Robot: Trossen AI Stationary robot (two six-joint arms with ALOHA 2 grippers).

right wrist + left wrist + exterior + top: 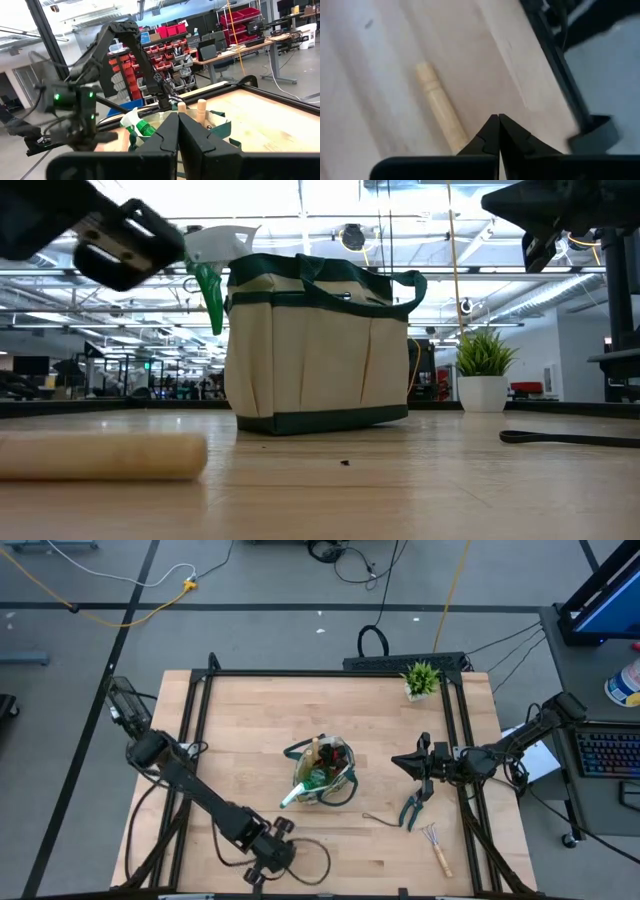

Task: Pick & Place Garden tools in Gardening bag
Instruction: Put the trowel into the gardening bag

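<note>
The beige gardening bag (pixel 325 772) with green trim stands on its base mid-table. Wooden handles and a green spray bottle (pixel 296 797) with a white nozzle stick out of its top. Teal-handled pruning shears (pixel 412 808) and a wooden-handled fork-rake (pixel 436 846) lie flat on the table to the bag's right. Another wooden handle (pixel 439 106) lies flat near the front edge. My left gripper (pixel 498 120) is shut just above and beside it, with nothing between the fingers. My right gripper (pixel 415 764) hovers shut, right of the bag.
A small potted plant (pixel 422 680) stands at the table's far right corner. A black frame rail (pixel 462 730) runs along the table's edges. Bare wood lies left of the bag and along the far side.
</note>
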